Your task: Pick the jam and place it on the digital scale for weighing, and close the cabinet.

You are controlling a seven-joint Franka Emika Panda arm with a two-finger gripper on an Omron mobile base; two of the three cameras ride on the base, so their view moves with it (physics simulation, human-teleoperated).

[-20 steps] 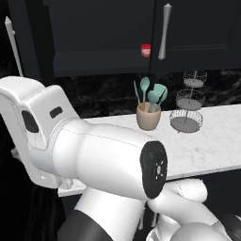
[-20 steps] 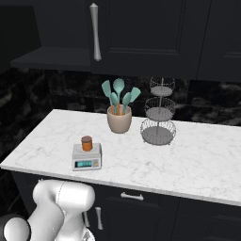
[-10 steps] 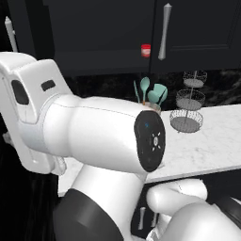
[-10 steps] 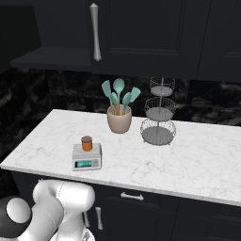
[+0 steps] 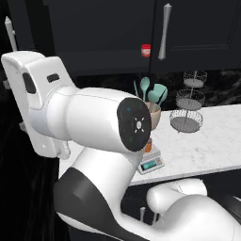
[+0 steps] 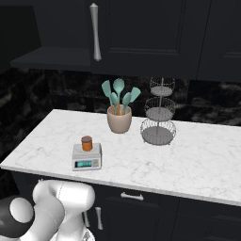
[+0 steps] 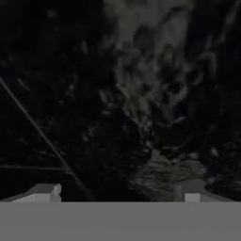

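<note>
The jam [image 6: 86,143], a small orange jar with a dark lid, stands upright on the digital scale [image 6: 87,158] near the counter's front left. In the left base view the scale [image 5: 151,163] peeks out beside my arm, with a sliver of the jam [image 5: 148,144] above it. The dark cabinet [image 6: 141,33] hangs above with a silver bar handle [image 6: 95,32]; its left side stands open, showing a shelf [image 6: 52,59]. In the hand view my gripper [image 7: 117,193] is open, its tips wide apart with nothing between them, facing dark marbled wall.
A beige utensil crock [image 6: 119,117] with teal tools and a three-tier wire stand [image 6: 158,113] stand behind the scale. A red-lidded jar [image 5: 146,50] sits on the open shelf. An open door's handle [image 5: 10,33] shows at far left. The arm's white body [image 5: 94,122] blocks much of the left base view.
My arm has swung further across the left base view, its elbow joint now higher and more to the left. The jam and the scale have not moved.
</note>
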